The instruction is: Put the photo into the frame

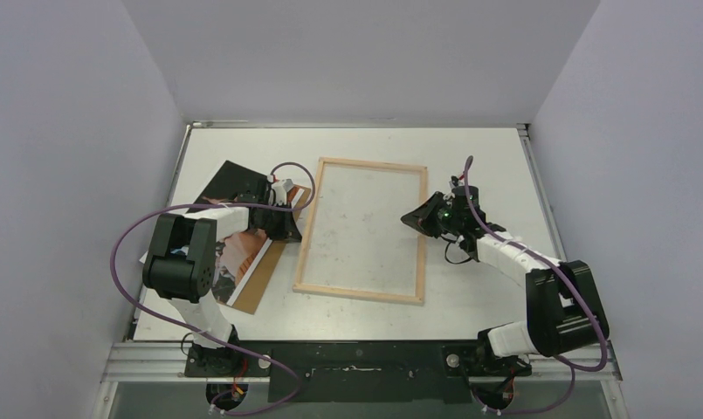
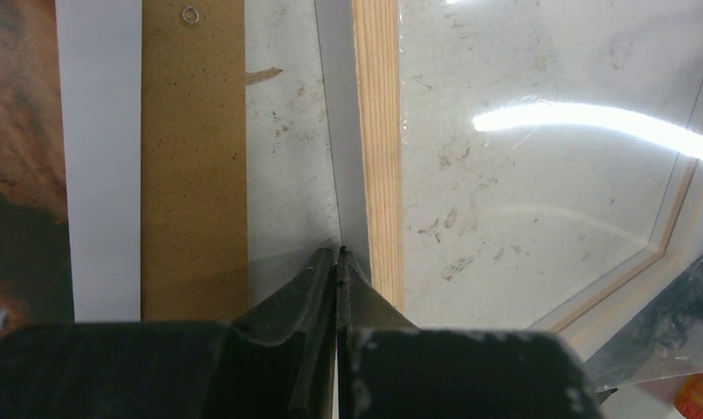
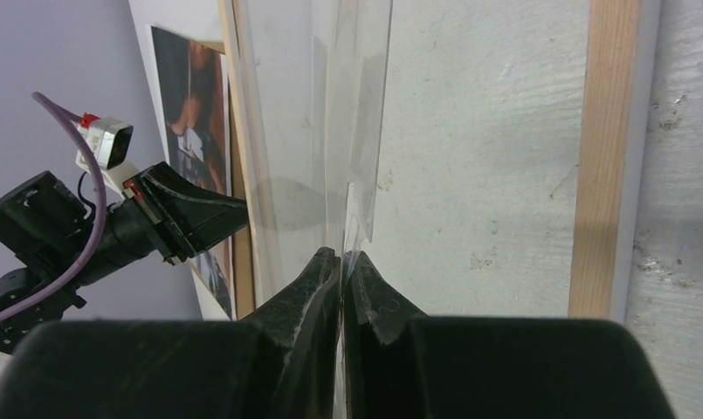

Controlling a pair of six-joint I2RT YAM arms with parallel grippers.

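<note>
- At 9 o'clock of the frame [image 1: 358, 293], the photo [image 1: 240, 262] lies picture side up on a brown backing board [image 1: 258, 284]. It is partly under the left arm and wholly outside the frame.
- The frame lies flat in the middle of the table [image 1: 470, 157], with only a clear sheet [image 3: 321, 131] at its opening.
- The right gripper [image 3: 341, 255], at the frame's 3 o'clock slat, is closed tight on the clear sheet's edge, and the sheet bows upward.
- The left gripper [image 2: 339, 255], at the 9 o'clock slat, has its jaws pressed together. Whether it nips the sheet too, I cannot tell.
- The step in hand looks like handling the clear sheet; the photo is not yet picked up.
- The next move likely calls for settling the sheet flat and letting go. After that, the photo needs a pinch on its thin edge and a move toward 3 o'clock, squared to the slats.
</note>
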